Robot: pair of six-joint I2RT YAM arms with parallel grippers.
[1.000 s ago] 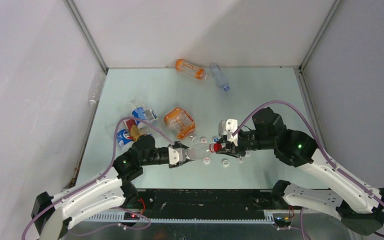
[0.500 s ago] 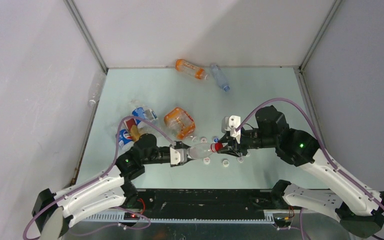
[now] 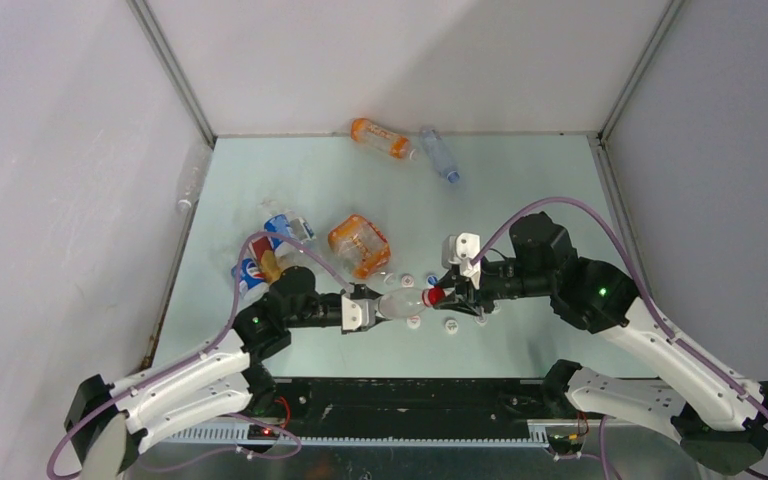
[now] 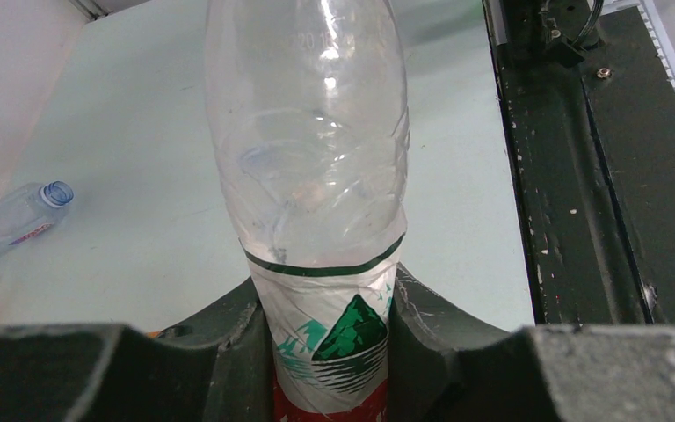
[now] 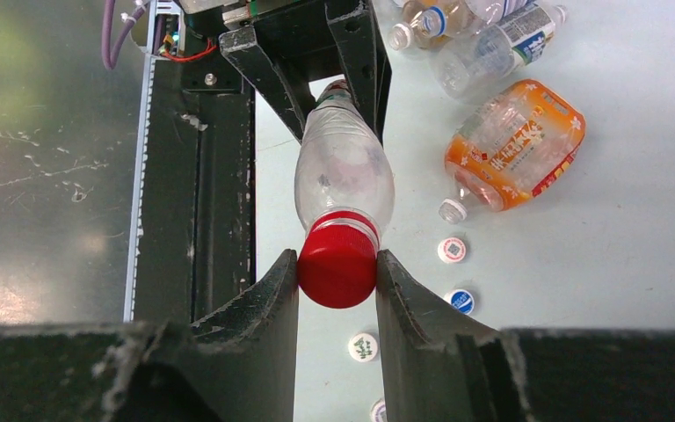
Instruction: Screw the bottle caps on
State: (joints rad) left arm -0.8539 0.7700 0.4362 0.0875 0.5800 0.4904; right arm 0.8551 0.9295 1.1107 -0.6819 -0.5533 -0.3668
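left gripper (image 3: 360, 308) pinches the clear bottle (image 3: 398, 302) to brace it; at its three o'clock, right gripper (image 5: 337, 272) clamps the red cap (image 5: 337, 264), probably threading it on.

Top view: held bottle (image 3: 400, 302) lies horizontal at frame centre, left jaws on its left end, right jaws on the cap (image 3: 434, 295) at its right end. Loose caps (image 3: 450, 326) sit on the counter (image 3: 520, 200) just above and below it. Bottle pair (image 3: 380, 138) top centre, bottle cluster (image 3: 270, 245) centre-left.
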